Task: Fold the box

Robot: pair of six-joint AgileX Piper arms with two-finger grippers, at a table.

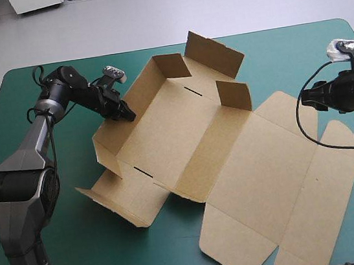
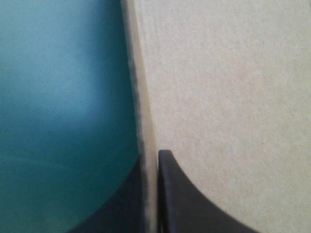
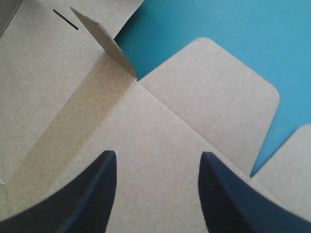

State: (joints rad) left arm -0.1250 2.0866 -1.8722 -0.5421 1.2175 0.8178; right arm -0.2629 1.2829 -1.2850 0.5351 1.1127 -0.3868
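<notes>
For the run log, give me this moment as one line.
stage: box part-folded, lid flat | left hand: shut on raised wall | right hand: open, above lid

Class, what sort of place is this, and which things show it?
Most likely a robotics lab workstation: a table with a teal-green cover, the left end effector shut on a raised wall of the brown box, and the right end effector open over its flat lid.

Raised box [image 1: 232,158] walls obstruct leftward; near cover [image 1: 115,258] lies free.
</notes>
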